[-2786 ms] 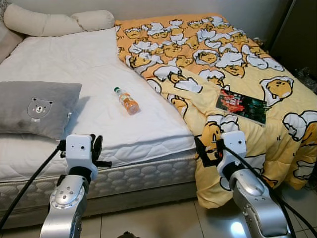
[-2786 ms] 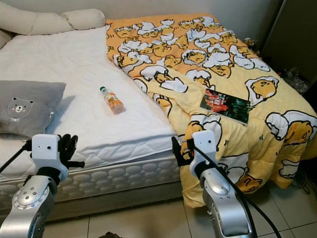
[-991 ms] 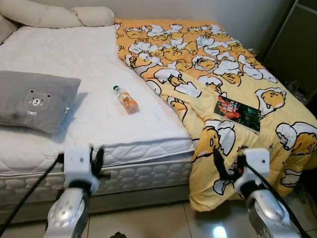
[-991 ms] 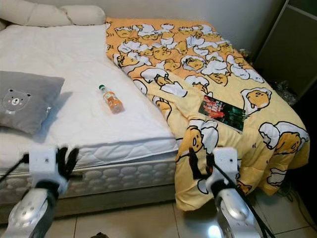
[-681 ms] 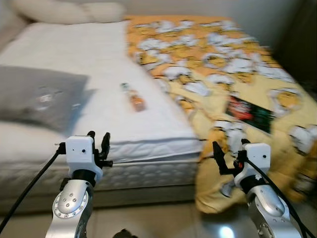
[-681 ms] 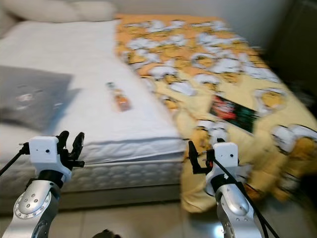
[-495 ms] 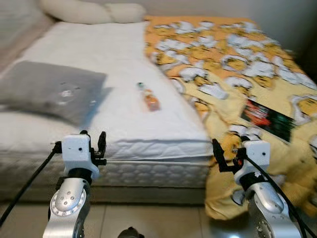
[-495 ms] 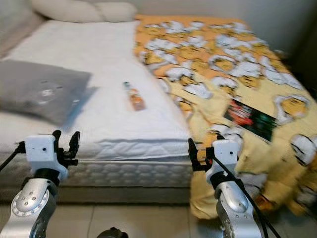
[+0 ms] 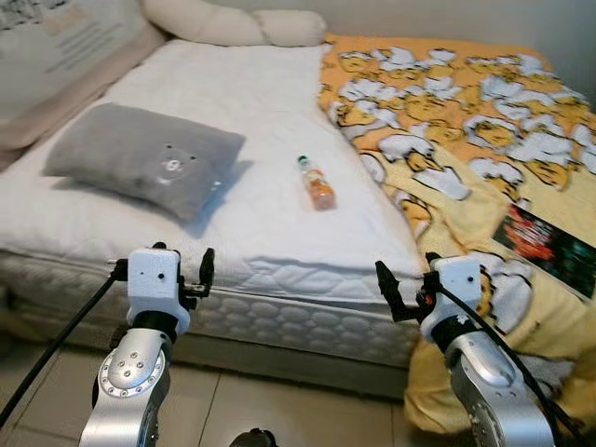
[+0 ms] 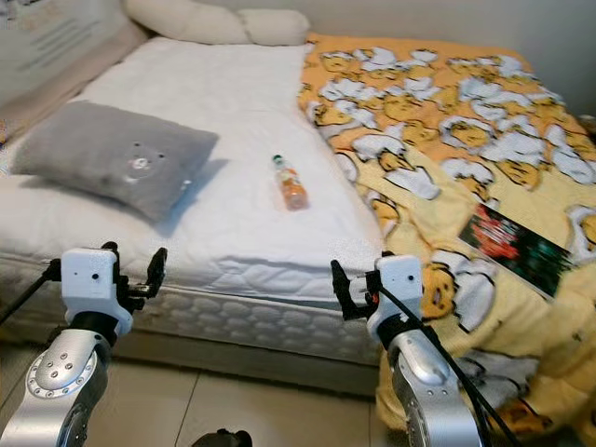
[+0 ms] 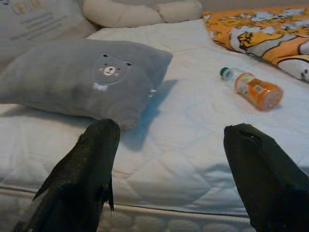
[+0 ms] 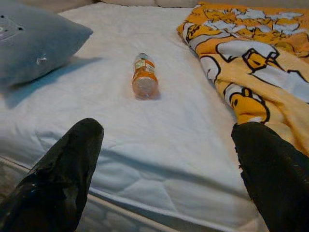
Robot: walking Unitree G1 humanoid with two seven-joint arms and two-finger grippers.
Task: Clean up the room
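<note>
Right wrist view has the right gripper point(image 12: 164, 159) with its jaws spread wide and empty at the mattress point(image 12: 159, 145) edge. Ahead between them lies the bottle point(image 12: 144, 78) on its side, the yellow blanket point(image 12: 256, 72) to its right. The left gripper point(image 11: 169, 169) likewise gapes, empty, a grey pillow point(image 11: 82, 79) ahead.
</note>
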